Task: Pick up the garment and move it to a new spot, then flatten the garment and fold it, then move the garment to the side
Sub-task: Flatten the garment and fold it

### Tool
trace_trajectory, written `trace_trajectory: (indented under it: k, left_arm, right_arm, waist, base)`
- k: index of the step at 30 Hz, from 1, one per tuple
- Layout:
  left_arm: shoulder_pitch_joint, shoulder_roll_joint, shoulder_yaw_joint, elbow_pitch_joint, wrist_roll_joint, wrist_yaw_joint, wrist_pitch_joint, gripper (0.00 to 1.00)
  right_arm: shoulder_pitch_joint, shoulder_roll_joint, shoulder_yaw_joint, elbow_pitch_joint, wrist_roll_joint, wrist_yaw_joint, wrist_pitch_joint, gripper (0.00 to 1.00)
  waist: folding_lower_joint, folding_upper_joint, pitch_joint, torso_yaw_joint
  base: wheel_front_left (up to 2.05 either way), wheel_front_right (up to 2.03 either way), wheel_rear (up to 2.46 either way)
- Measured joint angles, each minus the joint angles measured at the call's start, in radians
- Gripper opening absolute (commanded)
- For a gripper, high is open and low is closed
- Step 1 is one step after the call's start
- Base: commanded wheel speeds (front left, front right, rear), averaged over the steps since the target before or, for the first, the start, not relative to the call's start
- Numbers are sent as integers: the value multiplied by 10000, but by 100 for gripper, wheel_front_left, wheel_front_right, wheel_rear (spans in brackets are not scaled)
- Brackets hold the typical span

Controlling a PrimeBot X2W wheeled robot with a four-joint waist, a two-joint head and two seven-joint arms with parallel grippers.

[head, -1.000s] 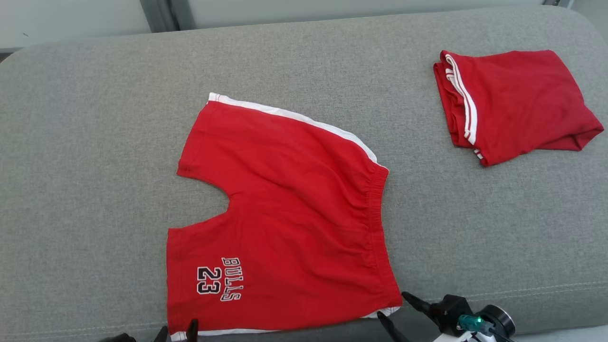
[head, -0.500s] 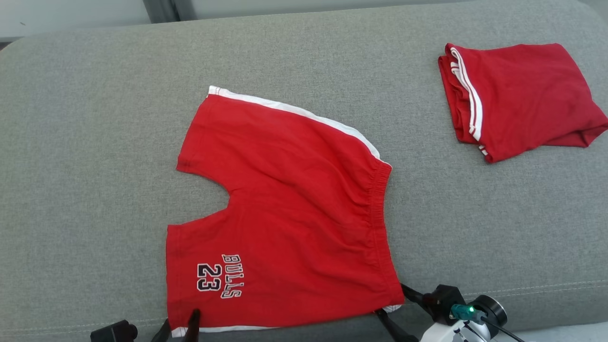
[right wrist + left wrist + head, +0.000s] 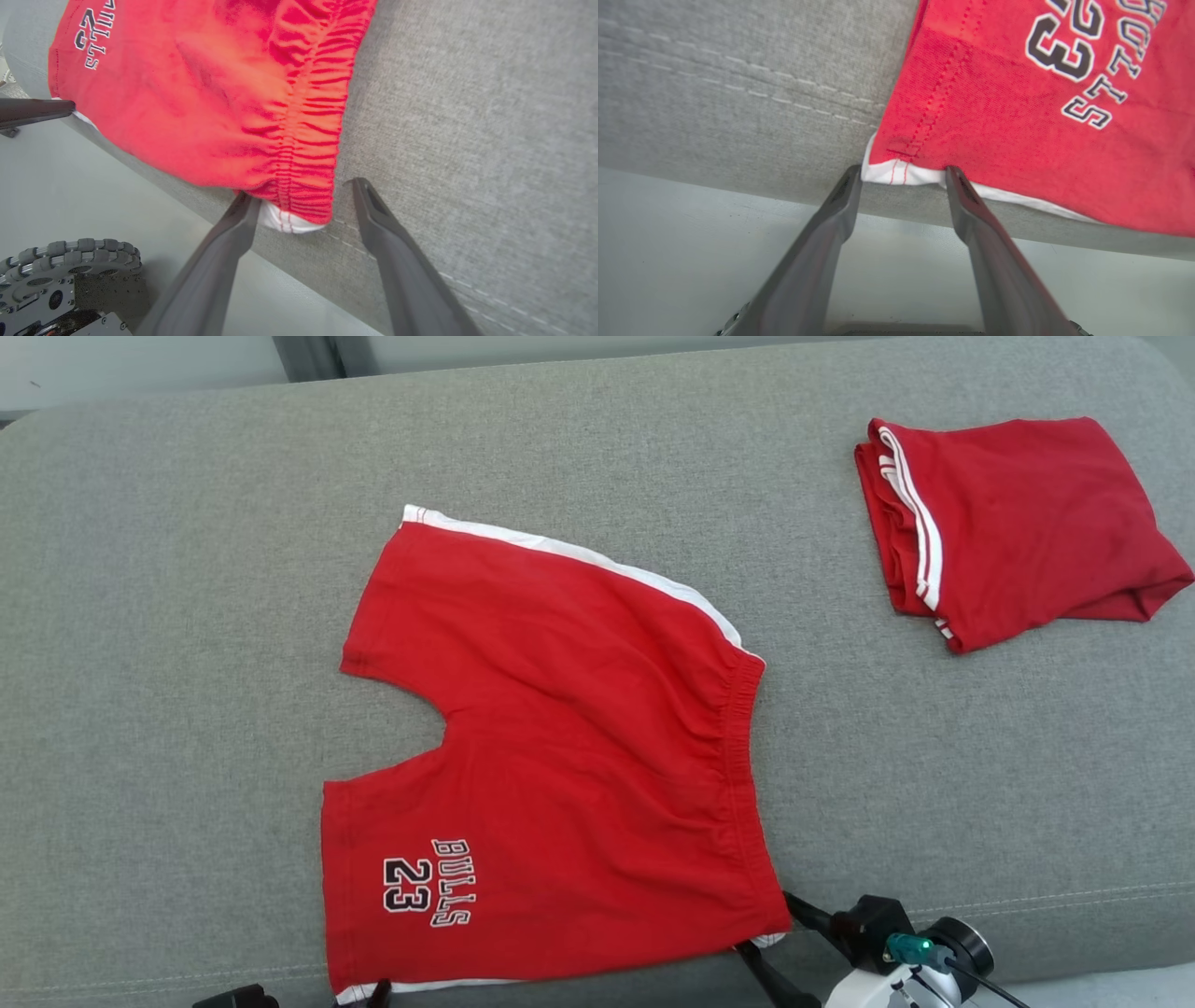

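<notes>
We had the red shorts (image 3: pixel 560 756) spread flat on the grey cushion (image 3: pixel 187 616). Our left gripper (image 3: pixel 903 171) stood parted around their hem corner (image 3: pixel 896 176), and our right gripper (image 3: pixel 303 190) stood parted around the waistband corner (image 3: pixel 292 224). We judged that folding and moving aside remained.

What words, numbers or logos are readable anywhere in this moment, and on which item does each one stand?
"BULLS": on the near leg of the red fabric shorts with white side stripes, close to the hem.
"23": right beside that word, on the same leg.
Folded red garment with white stripes: no text showing.
</notes>
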Motion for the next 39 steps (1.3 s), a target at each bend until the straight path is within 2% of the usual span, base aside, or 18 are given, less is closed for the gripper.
trace_trajectory:
  k: [2,3,5,6,7,8,10,12,15,22,27,33,39]
  left_arm:
    - [-58,0,8,73,-35,-6,-4,60]
    - [-84,0,8,92,-38,-12,-13,49]
    - [-124,-2,6,128,-40,-15,-35,37]
    - [-133,-2,4,150,-52,-38,-50,22]
    - [-143,-2,2,169,-79,-88,-77,0]
    - [-168,-2,-6,194,-105,-100,-92,0]
    - [-242,-4,-42,244,-111,-102,-90,0]
    - [-260,-4,-54,278,-128,-132,-102,0]
    - [-262,-10,-40,290,-364,-146,-123,0]
    - [-262,-17,-17,211,-623,-178,-238,0]
    - [-265,6,176,-483,-790,-186,-493,0]
    - [-193,343,410,-1486,-1187,-188,-571,0]
    - [575,709,631,-2700,-1404,-188,-497,0]
  right_arm:
    - [-39,15,10,71,2,0,-2,100]
    - [-55,31,8,105,21,0,-15,100]
    - [-78,75,-10,192,65,0,-86,98]
    - [-98,90,-15,224,94,0,-88,84]
    - [-134,92,-15,267,96,0,-88,62]
    - [-177,90,-15,313,96,0,-90,41]
    - [-236,88,-27,376,102,0,-102,16]
    - [-292,117,0,435,104,4,-102,4]
    - [-327,150,50,543,105,4,-178,0]
    - [-341,146,282,690,192,4,-267,0]
    - [-180,40,539,564,435,10,-267,0]
    - [364,-278,1517,-384,1450,15,-2,0]
    - [424,-867,1331,-1507,2061,15,50,0]
  waist:
    - [0,0,-4,14]
    - [0,0,-3,20]
    - [0,0,-1,29]
    - [0,0,-2,31]
    - [0,0,-3,31]
    - [0,0,-5,31]
    - [0,0,-13,29]
    - [0,0,-28,27]
    - [0,0,-58,24]
    - [0,0,-171,39]
    - [0,0,-299,74]
    - [0,0,-486,51]
    - [0,0,-610,-93]
  base:
    - [0,0,0]
    - [0,0,0]
    - [0,0,0]
    - [0,0,0]
    - [0,0,0]
    - [0,0,0]
    - [0,0,0]
    - [0,0,0]
    - [0,0,0]
    - [0,0,0]
    - [0,0,0]
    - [0,0,0]
    - [0,0,0]
